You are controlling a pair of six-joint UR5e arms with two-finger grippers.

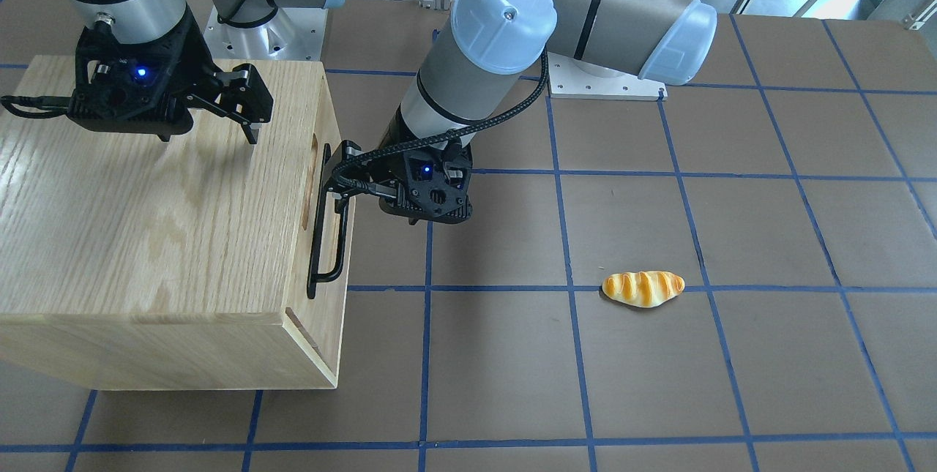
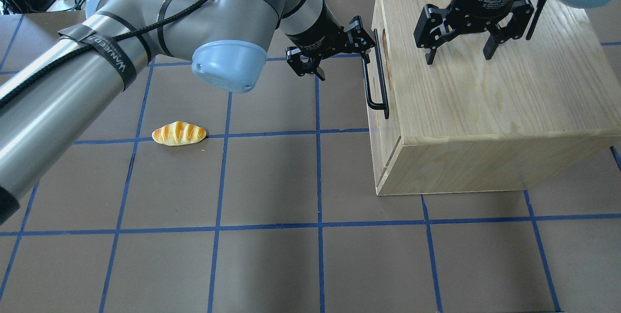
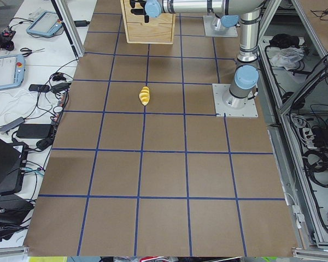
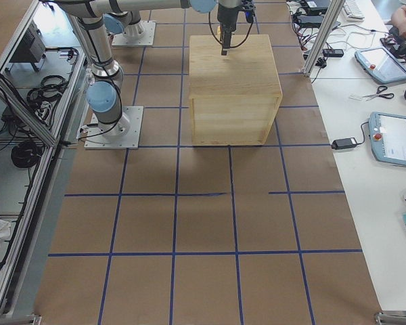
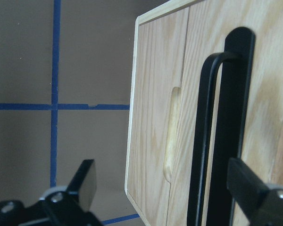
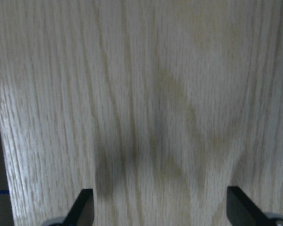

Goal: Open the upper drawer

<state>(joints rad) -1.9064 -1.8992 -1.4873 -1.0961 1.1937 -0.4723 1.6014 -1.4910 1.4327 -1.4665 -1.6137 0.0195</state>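
Upper drawer [image 5: 264, 70]: pale wood, flat front, shut flush at top of grained oak cabinet [image 2: 485, 99] front; faces robot's left, long black metal bar handle [image 2: 367, 80] lying level lengthwise. Glossy golden striped bread roll [image 2: 178, 133] on brown, blue-gridded tabletop [image 2: 271, 182]. Left pincer [image 2: 347, 60]: spread, just short of handle near one end. Right pincer [image 2: 459, 58]: spread above cabinet top.

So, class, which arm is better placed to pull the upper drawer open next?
Left. The left gripper has its open jaws close to the upper drawer's handle, on the cabinet's front. The right gripper hangs open above the cabinet top, away from that handle.
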